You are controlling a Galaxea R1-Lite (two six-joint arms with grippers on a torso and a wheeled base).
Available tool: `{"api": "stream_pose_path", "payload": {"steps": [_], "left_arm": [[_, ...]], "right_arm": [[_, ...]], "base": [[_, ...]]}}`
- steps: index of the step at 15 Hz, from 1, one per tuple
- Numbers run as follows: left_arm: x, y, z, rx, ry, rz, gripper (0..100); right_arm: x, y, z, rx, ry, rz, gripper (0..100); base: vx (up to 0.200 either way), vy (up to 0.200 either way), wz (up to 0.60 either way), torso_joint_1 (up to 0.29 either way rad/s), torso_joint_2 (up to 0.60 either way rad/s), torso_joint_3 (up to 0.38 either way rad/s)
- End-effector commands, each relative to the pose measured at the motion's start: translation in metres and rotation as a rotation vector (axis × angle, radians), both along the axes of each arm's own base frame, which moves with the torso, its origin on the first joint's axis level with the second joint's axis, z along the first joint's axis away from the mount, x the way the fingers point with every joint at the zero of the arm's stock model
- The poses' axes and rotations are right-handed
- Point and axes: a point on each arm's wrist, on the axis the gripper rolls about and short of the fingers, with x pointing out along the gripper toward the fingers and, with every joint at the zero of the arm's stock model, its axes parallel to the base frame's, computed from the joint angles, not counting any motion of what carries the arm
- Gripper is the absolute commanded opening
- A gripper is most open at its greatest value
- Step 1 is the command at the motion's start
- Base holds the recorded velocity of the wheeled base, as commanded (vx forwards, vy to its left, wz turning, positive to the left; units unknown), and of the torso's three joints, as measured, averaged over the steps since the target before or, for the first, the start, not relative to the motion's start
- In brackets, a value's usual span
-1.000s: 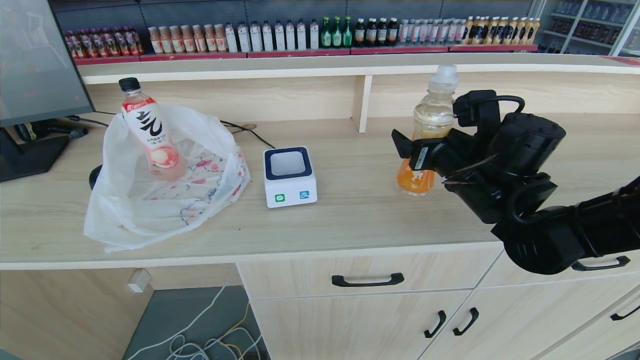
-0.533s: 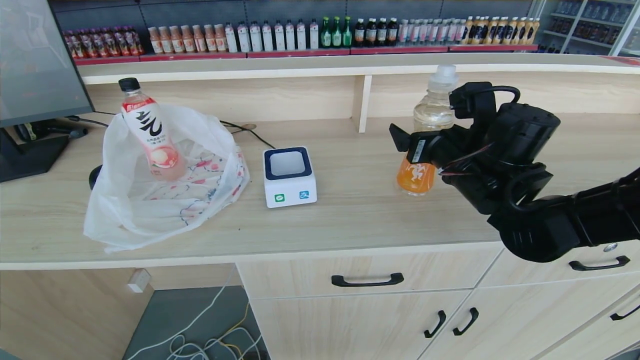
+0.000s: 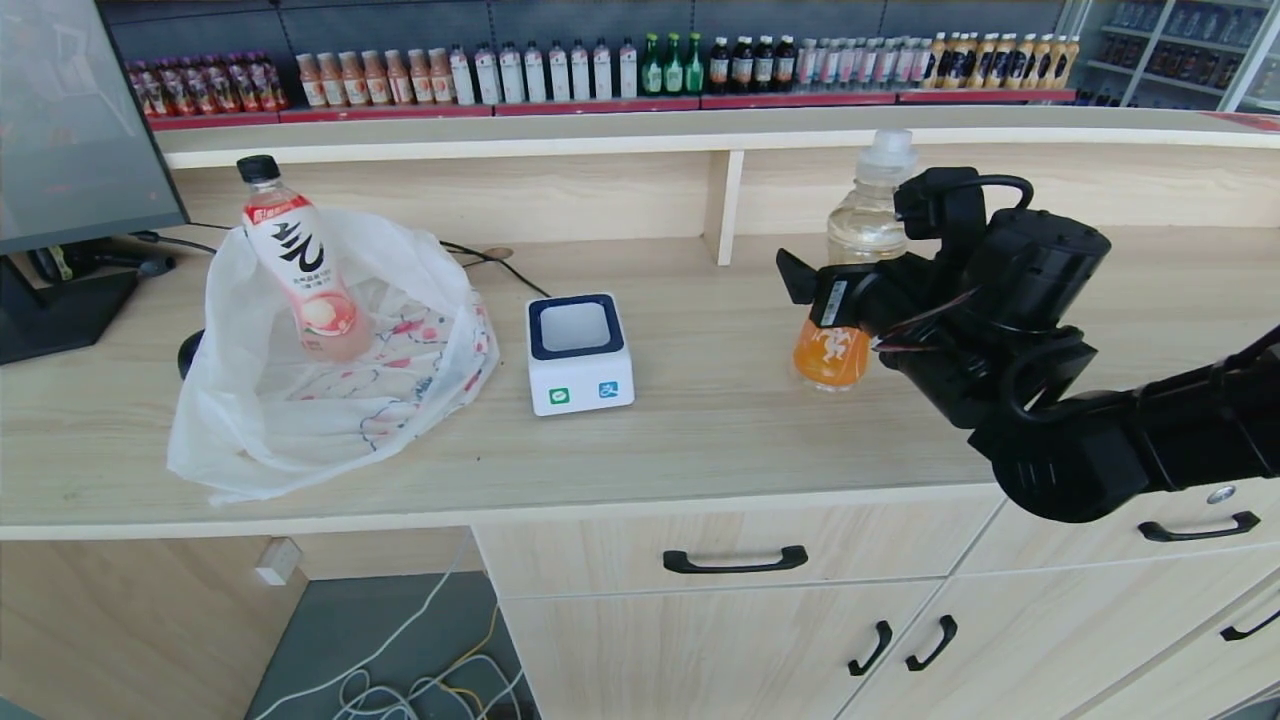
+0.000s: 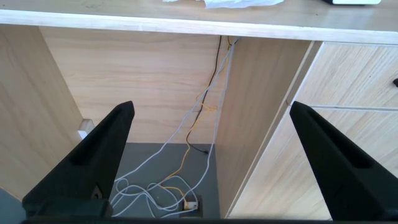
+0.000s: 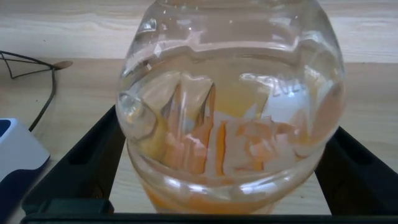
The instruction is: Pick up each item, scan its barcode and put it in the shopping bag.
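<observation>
Pink bottle [image 3: 305, 270] is sitting in the shopping bag [image 3: 300, 430]; right gripper [image 3: 845, 292] has the orange bottle [image 3: 832, 357] between its open fingers, scanning and bagging to come; left gripper [image 4: 211, 155] is hanging spread.

- Counter [image 3: 700, 440]: shopping bag [image 3: 300, 420] on its left part; scanner [image 3: 580, 352] at centre, just right of the bag.
- Bottle [image 3: 300, 270]: in the bag, leaning, neck above the rim.
- Juice bottle [image 3: 865, 225]: right of the scanner, well apart, between the right gripper's open fingers.
- Monitor [image 3: 70, 120]: far left end, behind the bag.
- Shelf of bottles [image 3: 600, 70]: behind the counter.

Bottle [image 3: 862, 235] clear glossy plastic; counter [image 3: 720, 430] matt wood, prob. laminate.
</observation>
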Motion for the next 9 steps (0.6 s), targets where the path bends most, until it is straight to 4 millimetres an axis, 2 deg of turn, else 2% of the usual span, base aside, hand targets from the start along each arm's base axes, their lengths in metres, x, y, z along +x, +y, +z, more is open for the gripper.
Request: {"api": "stream_pose_path", "payload": {"steps": [1,2,9], "left_arm": [[0.0,0.0,0.0,0.0,-0.001,0.001,100],[0.0,0.0,0.0,0.0,-0.001,0.001,100],[0.0,0.0,0.0,0.0,-0.001,0.001,100]], "right_arm": [[-0.0004,0.0001,0.0,0.0,0.0,0.0,100],[-0.0004,0.0001,0.0,0.0,0.0,0.0,0],[-0.0011,-0.0002,0.0015,0.003,-0.005,0.0,0]], "base": [[0.0,0.0,0.0,0.0,0.0,0.0],[0.0,0.0,0.0,0.0,0.0,0.0],[0.0,0.0,0.0,0.0,0.0,0.0]]}}
